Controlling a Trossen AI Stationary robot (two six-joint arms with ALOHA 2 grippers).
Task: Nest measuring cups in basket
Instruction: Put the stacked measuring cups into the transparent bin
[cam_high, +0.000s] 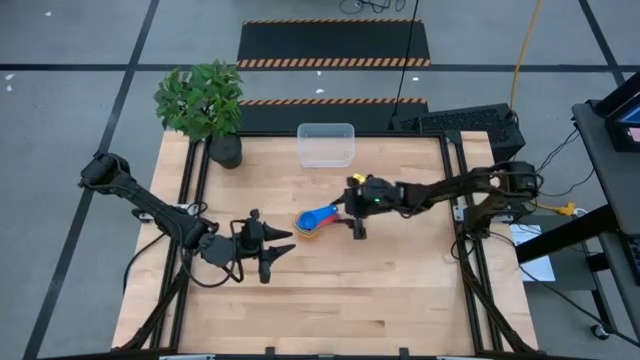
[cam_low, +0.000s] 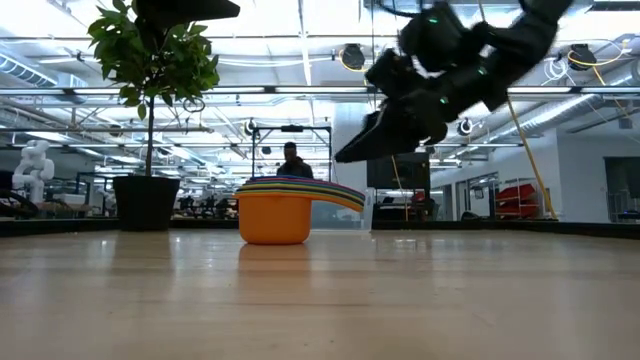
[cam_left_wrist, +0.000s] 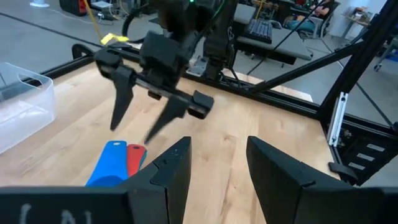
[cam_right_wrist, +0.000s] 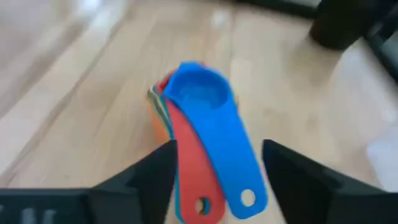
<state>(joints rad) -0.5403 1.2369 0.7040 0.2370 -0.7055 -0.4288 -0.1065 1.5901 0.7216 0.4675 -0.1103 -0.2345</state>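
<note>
With the measuring cups (cam_high: 312, 221) stacked mid-bench, the open, empty right end effector (cam_high: 354, 207) hovers above their handles, next to grip and carry them to the clear basket (cam_high: 326, 144) at the far edge; the left end effector (cam_high: 276, 244) waits open.

From above, my right fingers (cam_high: 354, 212) are covering the handle ends of the cups (cam_high: 314, 221), and the stack is too small there for me to count the cups or sort their colours. At desk height the orange cup (cam_low: 275, 219) is hiding all but the rims of the cups nested inside it, and the basket (cam_low: 366, 212) behind is hardly showing. My left wrist camera is cutting the basket (cam_left_wrist: 22, 109) off at the edge, and my own left fingers (cam_left_wrist: 171, 169) are blocking the bowls. The right wrist picture is blurring the blue cup (cam_right_wrist: 200, 93) and the dark pot (cam_right_wrist: 344, 20).
</note>
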